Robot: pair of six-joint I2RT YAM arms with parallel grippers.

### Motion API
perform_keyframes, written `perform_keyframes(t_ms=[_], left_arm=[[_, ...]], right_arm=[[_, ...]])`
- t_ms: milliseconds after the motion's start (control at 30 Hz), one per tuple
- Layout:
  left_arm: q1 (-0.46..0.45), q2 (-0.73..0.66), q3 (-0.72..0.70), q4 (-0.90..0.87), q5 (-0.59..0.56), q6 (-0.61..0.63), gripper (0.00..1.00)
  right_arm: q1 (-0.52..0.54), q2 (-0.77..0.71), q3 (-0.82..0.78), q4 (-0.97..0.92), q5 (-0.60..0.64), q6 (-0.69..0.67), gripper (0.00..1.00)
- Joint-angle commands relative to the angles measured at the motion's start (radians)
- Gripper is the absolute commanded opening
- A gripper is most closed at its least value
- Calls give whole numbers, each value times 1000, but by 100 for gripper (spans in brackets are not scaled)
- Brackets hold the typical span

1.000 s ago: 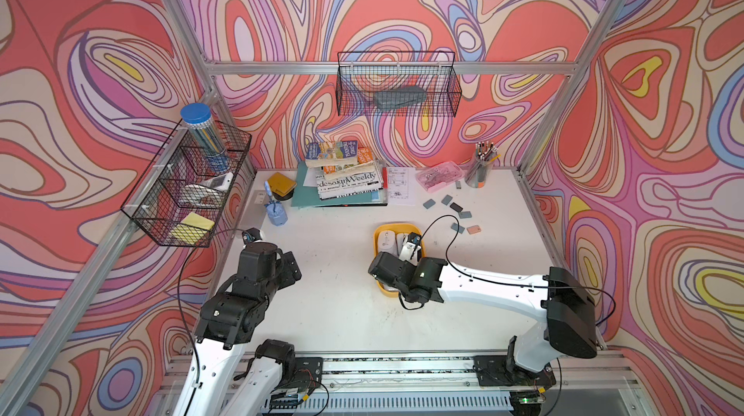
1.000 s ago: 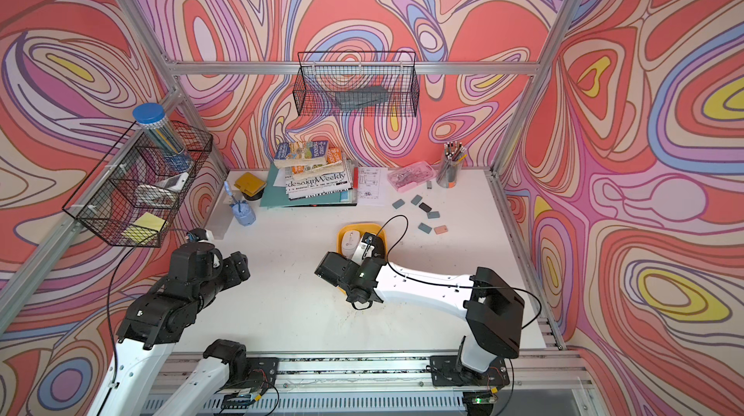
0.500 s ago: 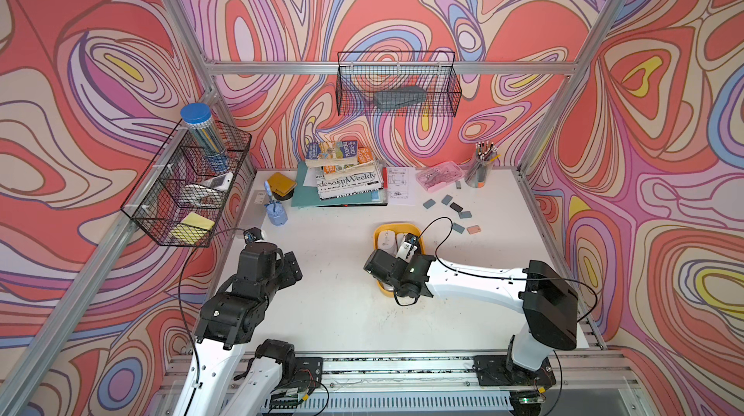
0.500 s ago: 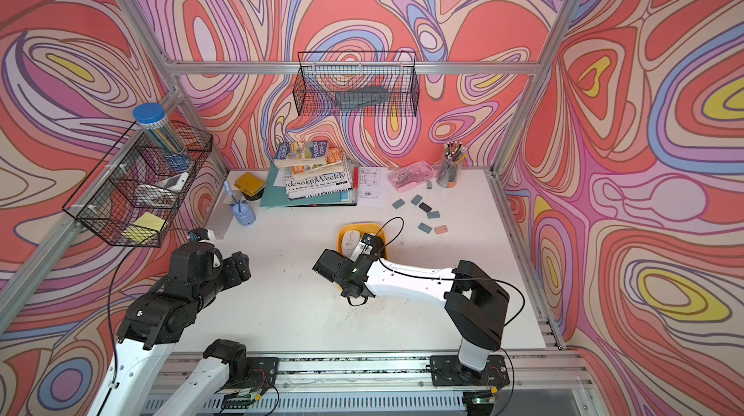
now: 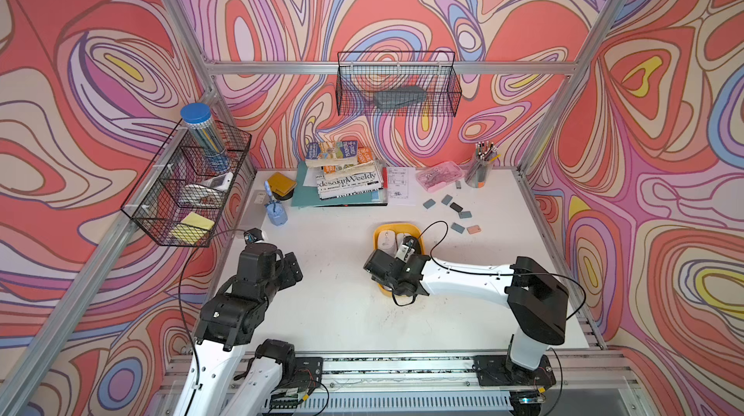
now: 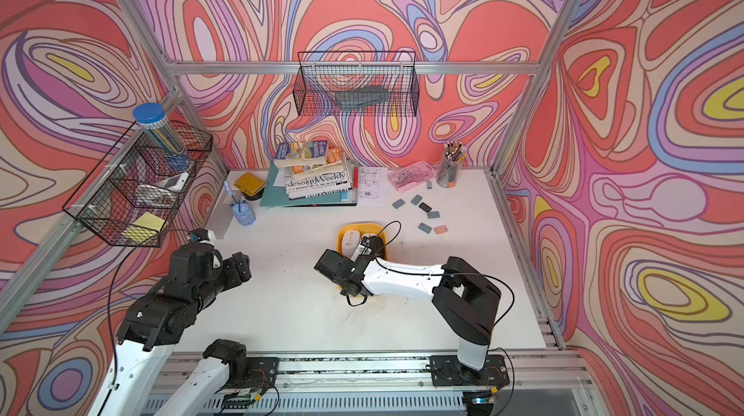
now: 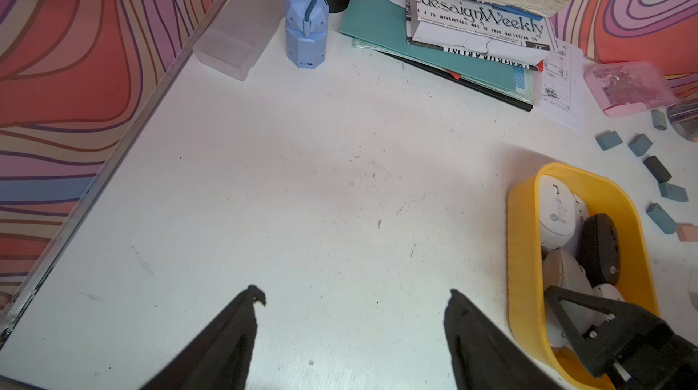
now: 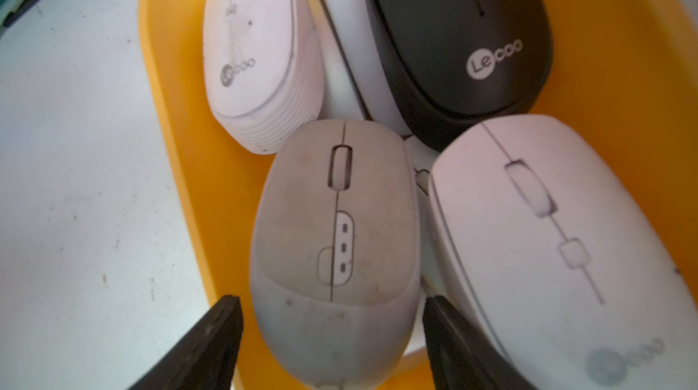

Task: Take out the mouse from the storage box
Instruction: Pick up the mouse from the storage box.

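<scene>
The yellow storage box (image 5: 396, 226) (image 8: 177, 142) lies mid-table and holds several mice. A beige mouse (image 8: 336, 237) lies at its near end, beside a white mouse (image 8: 547, 237), with a ribbed white mouse (image 8: 257, 52) and a black mouse (image 8: 464, 37) farther in. My right gripper (image 8: 332, 305) is down in the box's near end, open, its fingers on either side of the beige mouse's rear, with a slim gap on one side. In both top views the arm (image 5: 463, 277) (image 6: 402, 279) hides that end. My left gripper (image 7: 355, 295) (image 5: 292, 269) hovers open over bare table, left of the box (image 7: 523, 256).
A stack of books and magazines (image 5: 346, 180) and a blue pen holder (image 5: 277, 214) stand at the back. Small erasers (image 5: 457, 208), a pink case (image 5: 441, 175) and a pencil cup (image 5: 481, 170) lie back right. Wire baskets (image 5: 189, 188) (image 5: 396, 89) hang on the walls.
The right arm has shifted slightly to the left, its gripper staying low over the box's near end. The left arm has not moved.
</scene>
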Motion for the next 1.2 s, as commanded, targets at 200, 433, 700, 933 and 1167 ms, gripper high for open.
perform_keyframes(t_ms=[200,433,700,933,1167], left_arm=[[-2,-14,-18,19,13,10,82],[-2,-17,-20,19,13,5,82],[-2,-19,-20,22,13,3,82],[-2,-20,-21,24,15,1,82],[-2,-20,-21,25,15,3,82]], right_arm=[[-14,34,-27,28,-16,3,73],[-14,19,-32,44,-8,-25,58],[21,-6,0,36,38,-108,44],[70,-24,90,-79,146,-162,42],[73,-84,98,-110,179,-192,41]])
